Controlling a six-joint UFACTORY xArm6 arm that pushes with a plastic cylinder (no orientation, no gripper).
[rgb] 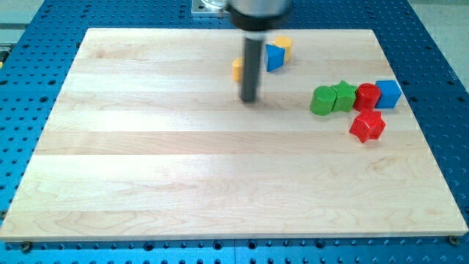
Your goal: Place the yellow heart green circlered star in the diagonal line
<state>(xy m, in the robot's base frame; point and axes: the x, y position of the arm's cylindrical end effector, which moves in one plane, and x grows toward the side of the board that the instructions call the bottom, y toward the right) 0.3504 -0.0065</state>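
My tip (pixel 250 100) sweeps over the wooden board near the view's top centre. A yellow block (pixel 237 70), partly hidden by the rod, sits just above and left of the tip; its shape cannot be made out. A blue block (pixel 274 57) and another yellow block (pixel 283 46) lie to the upper right of the tip. At the view's right, a green circle (pixel 321 100), a green star (pixel 343 95), a red block (pixel 367 96) and a blue cube (pixel 388 94) stand in a touching row. A red star (pixel 367 125) lies just below that row.
The wooden board (pixel 183 176) lies on a blue perforated table (pixel 29 73). The arm's dark body (pixel 256 11) hangs over the board's top edge.
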